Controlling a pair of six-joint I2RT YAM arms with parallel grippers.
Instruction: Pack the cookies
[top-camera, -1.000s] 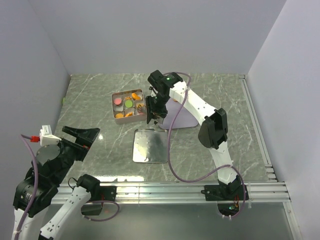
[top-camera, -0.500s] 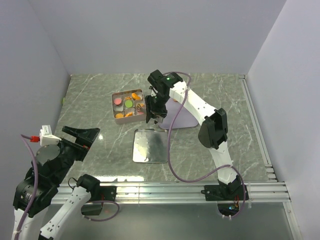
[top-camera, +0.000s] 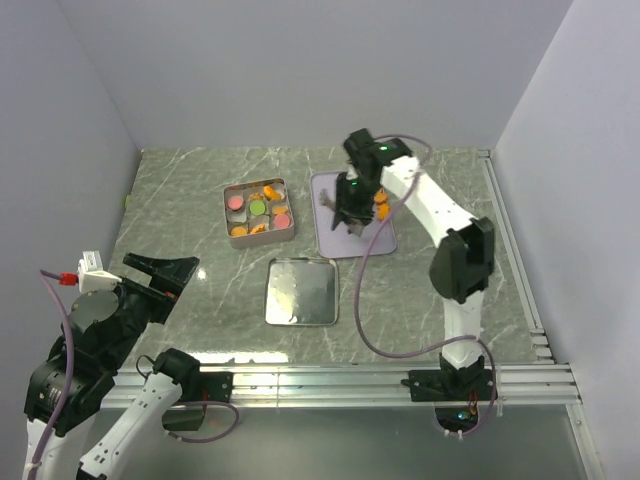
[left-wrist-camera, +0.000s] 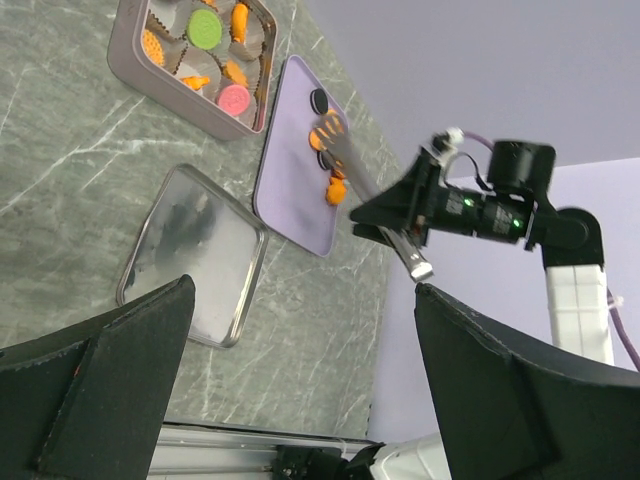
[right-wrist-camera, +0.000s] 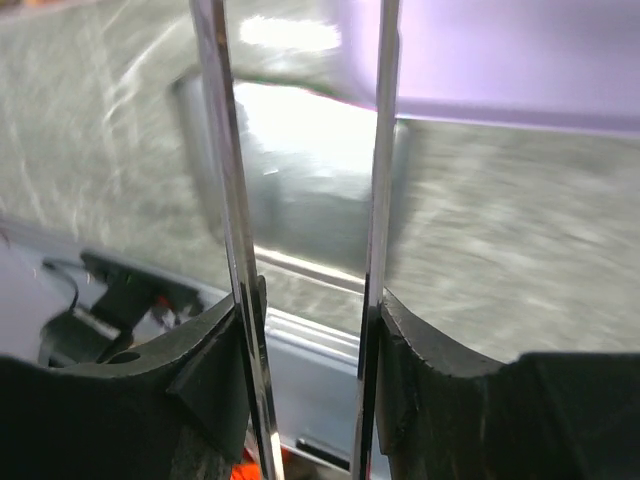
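Lavender tray first, because that is where the unpacked cookies lie: I count two black ones and a couple of orange ones in a loose line near its right edge. The tin sits just left of the tray. Its paper cups already hold a green disc, two pink ones and several orange ones, so I judge the packing well under way but not finished. A few cups look only partly filled, though I can't count them exactly. The lid lies off on the table in front of the tin, shiny side up, and I expect it goes on last.

My right gripper hangs over the tray, its long thin blades partly apart. Nothing shows between them along the length I can see, but the tips run out of the blurred wrist view, so I cannot tell whether they hold a cookie. My left gripper is parked at the near left, spread wide and empty.
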